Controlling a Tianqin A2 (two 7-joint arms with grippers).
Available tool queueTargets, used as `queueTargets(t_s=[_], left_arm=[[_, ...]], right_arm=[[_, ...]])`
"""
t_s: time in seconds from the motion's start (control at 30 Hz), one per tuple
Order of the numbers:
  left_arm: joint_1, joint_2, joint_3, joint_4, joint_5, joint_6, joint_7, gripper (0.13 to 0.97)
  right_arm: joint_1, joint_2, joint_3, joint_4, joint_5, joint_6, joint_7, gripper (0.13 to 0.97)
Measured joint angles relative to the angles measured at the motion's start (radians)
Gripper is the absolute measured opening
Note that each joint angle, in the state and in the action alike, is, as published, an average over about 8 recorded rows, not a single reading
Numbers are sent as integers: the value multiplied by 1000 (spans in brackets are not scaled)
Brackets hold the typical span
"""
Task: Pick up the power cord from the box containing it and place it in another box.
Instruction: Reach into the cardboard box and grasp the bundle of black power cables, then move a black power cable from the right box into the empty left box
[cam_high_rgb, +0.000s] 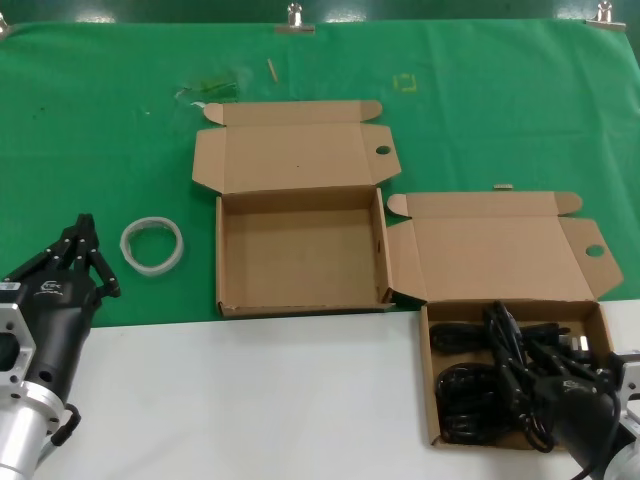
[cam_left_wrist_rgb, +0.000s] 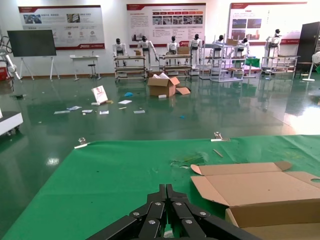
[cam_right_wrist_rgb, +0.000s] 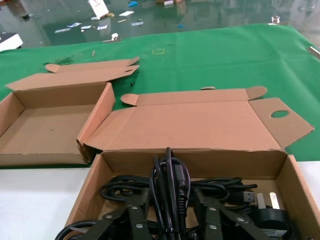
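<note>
The power cord (cam_high_rgb: 503, 335), a narrow black hank, rises out of the tangle of black cords in the right-hand box (cam_high_rgb: 428, 385). My right gripper (cam_high_rgb: 540, 385) reaches into that box from the near right. In the right wrist view the gripper (cam_right_wrist_rgb: 171, 212) is closing on the power cord (cam_right_wrist_rgb: 169, 175), which stands up between its fingers (cam_right_wrist_rgb: 136, 215). The other box (cam_high_rgb: 300, 305) lies open and empty to the left, its lid folded back; it also shows in the right wrist view (cam_right_wrist_rgb: 45, 160). My left gripper (cam_high_rgb: 85, 235) is shut and empty, parked at the near left (cam_left_wrist_rgb: 166, 192).
A white tape ring (cam_high_rgb: 152, 243) lies on the green cloth (cam_high_rgb: 100, 120) left of the empty box. A plug with metal pins (cam_right_wrist_rgb: 267, 205) lies in the cord box's corner. Metal clips (cam_high_rgb: 295, 15) hold the cloth's far edge. White tabletop (cam_high_rgb: 250, 400) runs along the front.
</note>
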Motion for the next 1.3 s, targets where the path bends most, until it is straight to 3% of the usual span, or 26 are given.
queueTargets(t_s=[0.33,0.5,0.87,1.07,1.3], left_arm=[[0,0,0,0,0,0,0,142],[0,0,0,0,0,0,0,140],[0,0,0,0,0,0,0,140],[0,0,0,0,0,0,0,140],[0,0,0,0,0,0,0,140]], right_arm=[[-13,3,10,5,-8,4,-22,249],[-23,15,19,25,-9,10,-30,243],[-54,153,63,294,26,86,-75,198],[126,113,-16,314,92,68,-197,195],[444,-118,-181,97,162,-4,-472,195]])
